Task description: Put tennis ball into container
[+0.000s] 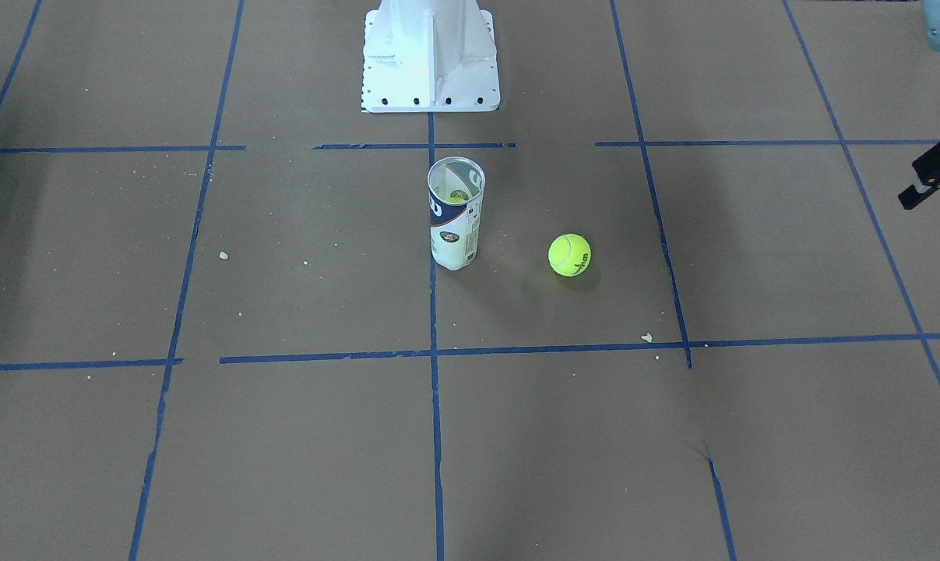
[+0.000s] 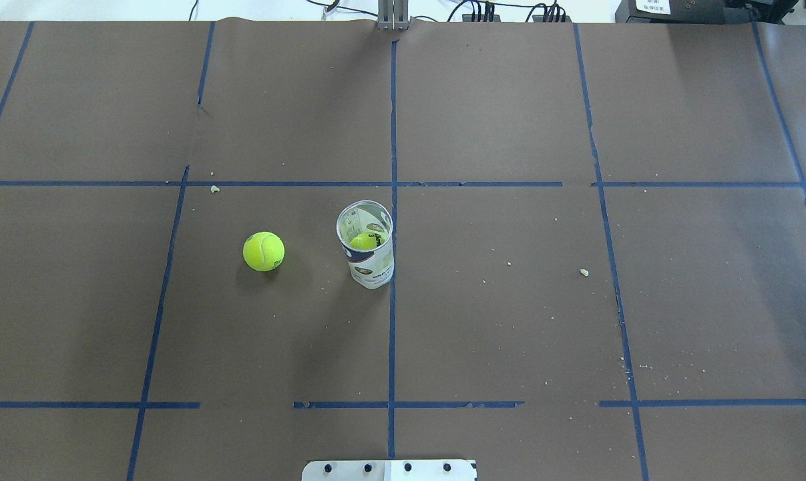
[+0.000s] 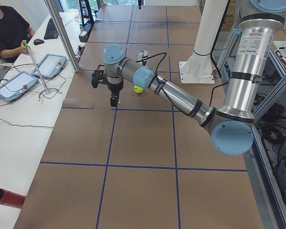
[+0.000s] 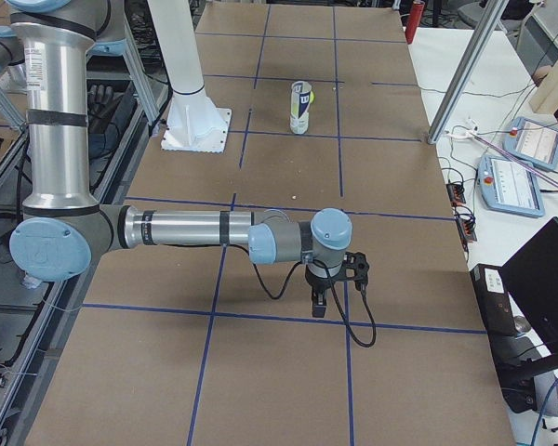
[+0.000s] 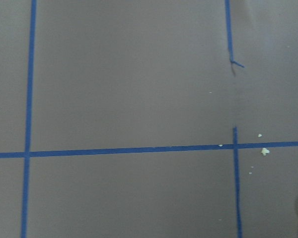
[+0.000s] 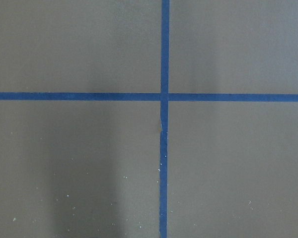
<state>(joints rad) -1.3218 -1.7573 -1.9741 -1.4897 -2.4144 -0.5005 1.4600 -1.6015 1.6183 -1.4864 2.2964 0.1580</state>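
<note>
On table (image 2: 509,100) | tennis ball (image 2: 264,251) well apart from left tool (image 3: 114,102) | tool opening: open

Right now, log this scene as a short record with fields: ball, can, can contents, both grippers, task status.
tennis ball: loose on the table, on the robot's left of the can, apart from it
container: upright, top open
inside container: a second ball, yellow-green
left gripper: above the table, away from the ball; open
right gripper: above bare table, far from the can; open
task status: not yet done; the loose ball is outside the can
</note>
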